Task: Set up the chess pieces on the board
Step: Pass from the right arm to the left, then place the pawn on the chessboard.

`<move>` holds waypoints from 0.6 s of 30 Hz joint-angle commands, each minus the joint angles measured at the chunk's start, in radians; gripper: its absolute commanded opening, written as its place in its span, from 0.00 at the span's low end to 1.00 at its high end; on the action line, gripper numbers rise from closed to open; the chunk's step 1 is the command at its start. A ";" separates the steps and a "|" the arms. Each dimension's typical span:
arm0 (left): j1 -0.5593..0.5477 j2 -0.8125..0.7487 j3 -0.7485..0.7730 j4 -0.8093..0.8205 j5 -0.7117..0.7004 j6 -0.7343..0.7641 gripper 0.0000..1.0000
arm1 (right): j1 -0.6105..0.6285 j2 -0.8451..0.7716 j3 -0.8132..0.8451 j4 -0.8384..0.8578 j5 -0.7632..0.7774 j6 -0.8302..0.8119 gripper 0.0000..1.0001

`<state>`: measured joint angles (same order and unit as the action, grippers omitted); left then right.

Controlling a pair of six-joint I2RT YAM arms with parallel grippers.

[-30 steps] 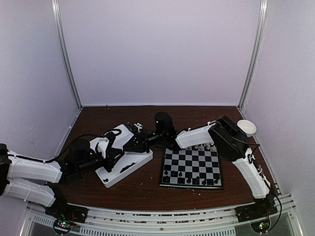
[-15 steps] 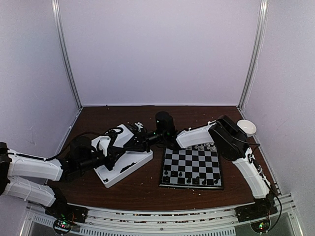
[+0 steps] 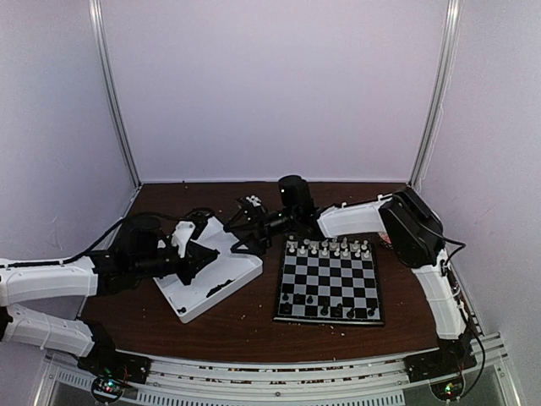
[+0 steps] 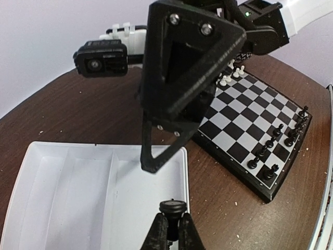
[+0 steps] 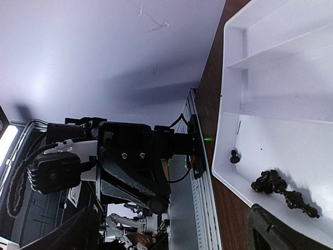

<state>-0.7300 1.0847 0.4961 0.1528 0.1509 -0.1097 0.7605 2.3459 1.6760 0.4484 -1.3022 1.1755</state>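
Observation:
My left gripper is shut on a small black chess piece, held base outward above the near-right corner of the white tray. In the top view the left gripper hangs over the tray's middle. My right gripper stands wide open and empty over the tray's far end, one finger looming in the left wrist view. The board lies right of the tray, with black pieces along its near row. More black pieces lie in the tray.
White pieces line the board's far row. A white bowl sits behind the right arm at the far right. Crumbs dot the brown table. The tray has three compartments. A single black piece lies in the tray's corner.
The left gripper has shut on the black piece and moved slightly toward the far side. The right gripper has opened wide and pulled away toward the far right.

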 commanded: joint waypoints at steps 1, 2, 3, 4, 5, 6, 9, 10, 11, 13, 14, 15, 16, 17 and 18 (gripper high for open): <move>0.003 0.047 0.165 -0.296 0.023 0.006 0.01 | -0.084 -0.127 -0.009 -0.230 0.016 -0.218 1.00; 0.001 0.075 0.213 -0.351 0.023 0.008 0.01 | -0.105 -0.151 -0.007 -0.302 0.025 -0.300 1.00; -0.005 0.102 0.259 -0.405 0.028 0.007 0.01 | -0.127 -0.177 -0.002 -0.381 0.034 -0.367 1.00; -0.013 0.131 0.309 -0.456 0.032 0.009 0.01 | -0.150 -0.213 0.008 -0.469 0.046 -0.454 1.00; -0.026 0.161 0.354 -0.500 0.035 0.012 0.02 | -0.179 -0.242 0.021 -0.617 0.068 -0.552 1.00; -0.044 0.192 0.407 -0.550 0.036 0.021 0.01 | -0.204 -0.276 0.035 -0.729 0.100 -0.658 1.00; -0.095 0.309 0.575 -0.707 0.002 0.049 0.02 | -0.274 -0.384 0.067 -1.035 0.262 -0.948 1.00; -0.112 0.356 0.634 -0.758 -0.019 0.062 0.01 | -0.298 -0.422 0.065 -1.093 0.311 -1.012 1.00; -0.131 0.415 0.693 -0.809 -0.035 0.076 0.01 | -0.328 -0.458 0.056 -1.127 0.346 -1.057 0.99; -0.168 0.504 0.801 -0.901 -0.074 0.106 0.01 | -0.394 -0.524 0.015 -1.152 0.392 -1.110 1.00; -0.186 0.548 0.856 -0.948 -0.104 0.120 0.01 | -0.430 -0.554 -0.012 -1.158 0.407 -1.130 0.99; -0.200 0.598 0.905 -0.987 -0.136 0.136 0.01 | -0.460 -0.581 -0.038 -1.170 0.426 -1.152 1.00; -0.214 0.646 0.965 -1.037 -0.168 0.150 0.01 | -0.492 -0.605 -0.064 -1.188 0.441 -1.176 1.00; -0.226 0.698 1.022 -1.085 -0.198 0.163 0.01 | -0.523 -0.627 -0.090 -1.205 0.449 -1.203 1.00; -0.241 0.750 1.077 -1.129 -0.219 0.178 0.01 | -0.550 -0.649 -0.121 -1.213 0.450 -1.219 1.00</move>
<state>-0.9276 1.6943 1.4151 -0.7208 0.0593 -0.0135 0.2951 1.7584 1.6520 -0.6041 -0.9554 0.1497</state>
